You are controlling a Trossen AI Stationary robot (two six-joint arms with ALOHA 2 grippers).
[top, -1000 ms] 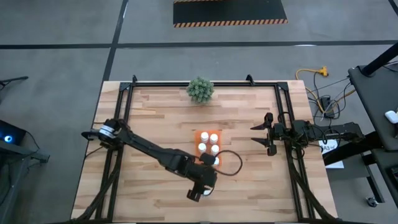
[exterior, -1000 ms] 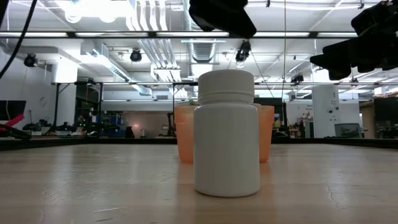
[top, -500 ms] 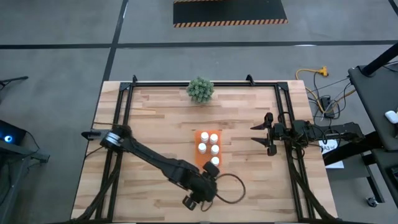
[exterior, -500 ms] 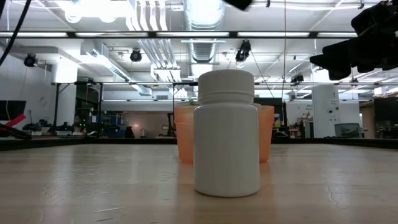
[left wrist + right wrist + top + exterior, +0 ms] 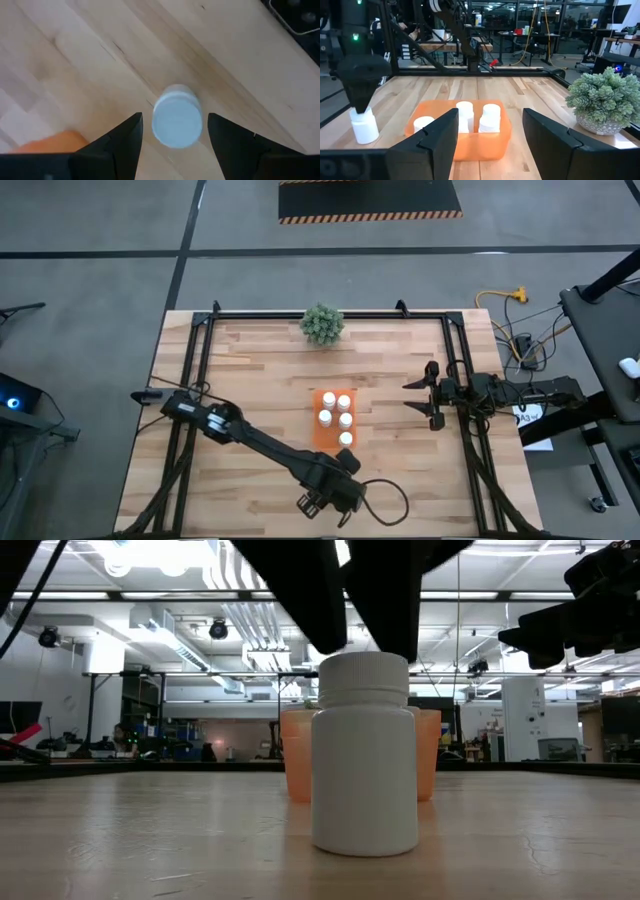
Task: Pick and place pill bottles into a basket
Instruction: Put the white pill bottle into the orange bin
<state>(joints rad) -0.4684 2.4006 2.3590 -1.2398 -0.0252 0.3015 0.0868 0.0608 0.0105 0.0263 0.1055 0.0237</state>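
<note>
One white pill bottle stands upright on its base on the table near the front edge; it also shows in the left wrist view. My left gripper is open right above it, one finger on either side of the cap, apart from it. In the high view my left gripper hides this bottle. The orange basket stands mid-table with several white bottles upright in it. My right gripper waits open at the table's right side.
A green bushy plant stands at the far edge. A black frame runs along the table's sides. Bare wood lies left and right of the basket. The left arm's cable loops on the table beside the gripper.
My left gripper has gone from beside the basket toward the table's near edge and come down over the standing bottle, its open fingers now on either side of the cap. The bottle has kept still.
</note>
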